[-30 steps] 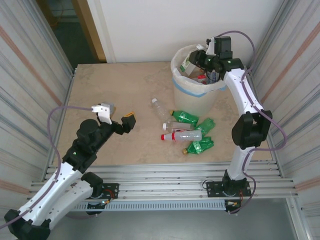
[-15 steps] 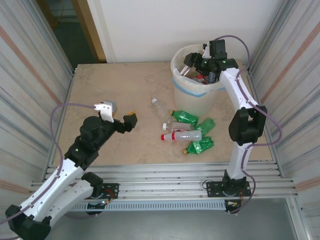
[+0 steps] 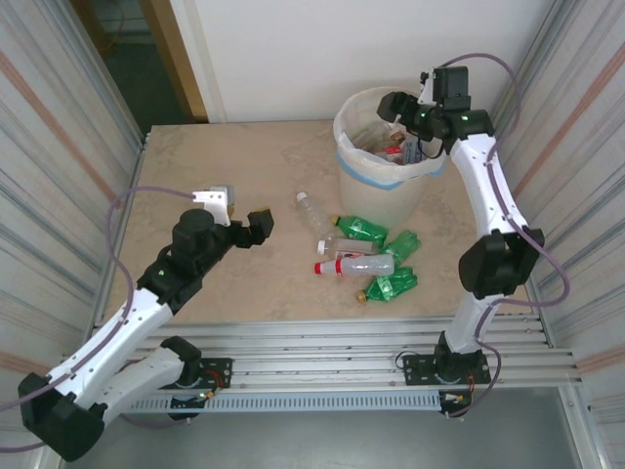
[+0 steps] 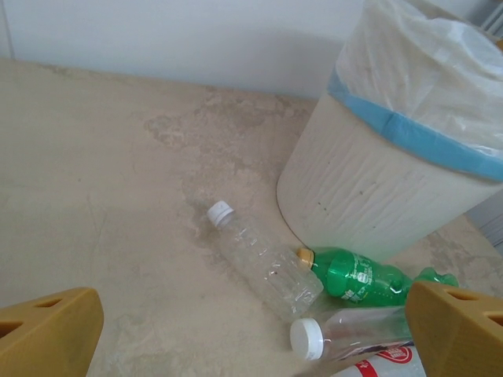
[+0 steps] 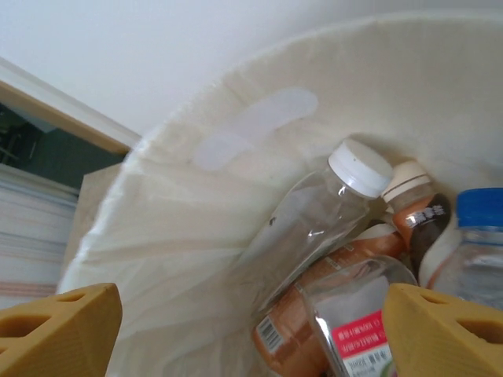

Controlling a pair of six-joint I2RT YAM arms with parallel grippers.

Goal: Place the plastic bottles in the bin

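Observation:
The cream bin (image 3: 386,186) with its blue band stands at the back right of the table. My right gripper (image 3: 405,109) hangs open over its mouth, holding nothing. In the right wrist view the right gripper (image 5: 251,330) looks down on a clear white-capped bottle (image 5: 314,228) and other bottles lying in the liner (image 5: 181,259). Several bottles lie in front of the bin: a clear one (image 3: 312,212), green ones (image 3: 361,231) and a red-labelled one (image 3: 354,265). My left gripper (image 3: 239,213) is open, left of the pile. In the left wrist view the left gripper (image 4: 251,338) faces the clear bottle (image 4: 263,259) and the bin (image 4: 369,188).
Corrugated metal walls (image 3: 59,147) close in both sides. A white wall (image 3: 293,59) runs along the back, with a doorway (image 3: 127,59) at the back left. Aluminium rails (image 3: 322,337) line the near edge. Bare tabletop (image 3: 225,166) lies left of the bottles.
My right gripper has opened over the bin and shifted slightly right. The left arm has barely moved and is still left of the bottles on the table.

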